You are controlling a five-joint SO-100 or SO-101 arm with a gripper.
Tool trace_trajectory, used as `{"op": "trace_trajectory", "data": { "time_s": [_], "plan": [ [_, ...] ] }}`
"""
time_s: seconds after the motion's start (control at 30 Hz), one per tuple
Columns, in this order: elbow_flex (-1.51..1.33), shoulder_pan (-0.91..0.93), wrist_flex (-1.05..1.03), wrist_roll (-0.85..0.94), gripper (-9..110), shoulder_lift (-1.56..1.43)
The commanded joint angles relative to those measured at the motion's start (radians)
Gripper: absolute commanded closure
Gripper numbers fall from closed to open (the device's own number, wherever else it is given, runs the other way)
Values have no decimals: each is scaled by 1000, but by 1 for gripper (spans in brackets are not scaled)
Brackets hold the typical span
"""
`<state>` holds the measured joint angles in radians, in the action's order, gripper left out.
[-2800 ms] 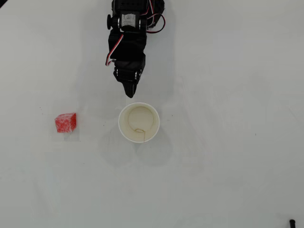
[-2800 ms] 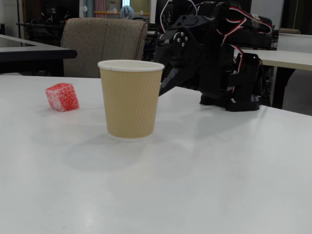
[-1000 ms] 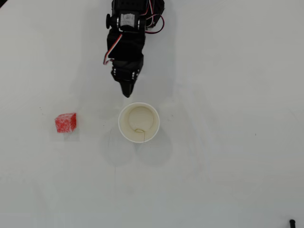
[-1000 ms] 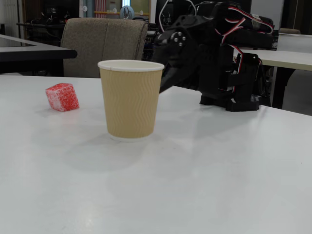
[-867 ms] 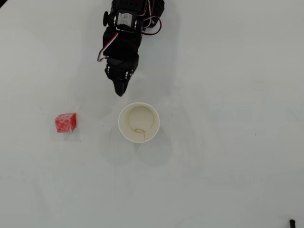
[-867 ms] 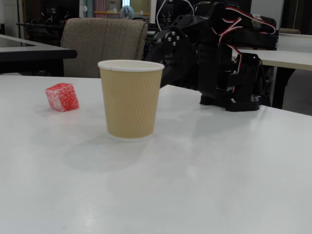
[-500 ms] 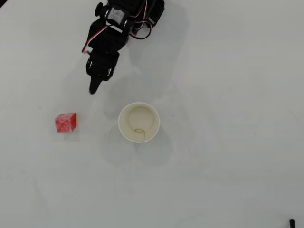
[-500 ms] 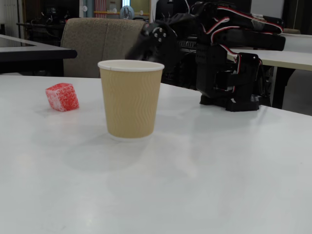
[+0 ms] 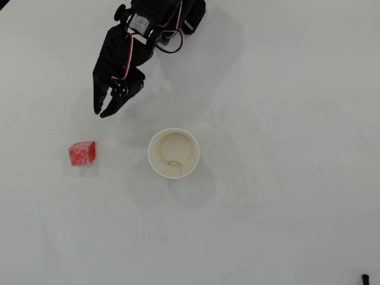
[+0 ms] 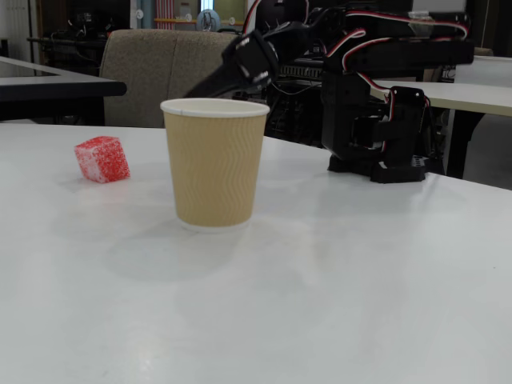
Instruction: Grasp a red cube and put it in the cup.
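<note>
Two things wait on the white tabletop [image 9: 285, 208]: a small speckled red cube [image 9: 82, 153] and a white-rimmed, tan-walled paper cup [image 9: 173, 153]. The black gripper [image 9: 102, 111] holds nothing, its jaws only slightly parted. In the overhead view the red cube lies below and a little left of the gripper's tips, apart from them; the cup stands below and to their right. With so narrow a gap, I judge a descent could push the cube aside, and carrying it across risks clipping the cup's rim and tipping it.
</note>
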<state>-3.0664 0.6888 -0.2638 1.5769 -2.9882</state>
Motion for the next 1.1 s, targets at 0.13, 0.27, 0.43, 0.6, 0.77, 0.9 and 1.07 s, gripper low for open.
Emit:
{"op": "trace_trajectory", "data": {
  "time_s": [0.13, 0.27, 0.43, 0.6, 0.77, 0.9, 1.07],
  "plan": [
    [161, 11, 52, 213, 101, 262],
    [225, 5, 129, 215, 101, 388],
    [291, -3, 178, 215, 101, 492],
    [396, -9, 178, 213, 101, 611],
    [520, -14, 184, 215, 100, 755],
    [617, -11, 222, 215, 96, 890],
    [724, -3, 224, 215, 86, 1022]
  ]
}}
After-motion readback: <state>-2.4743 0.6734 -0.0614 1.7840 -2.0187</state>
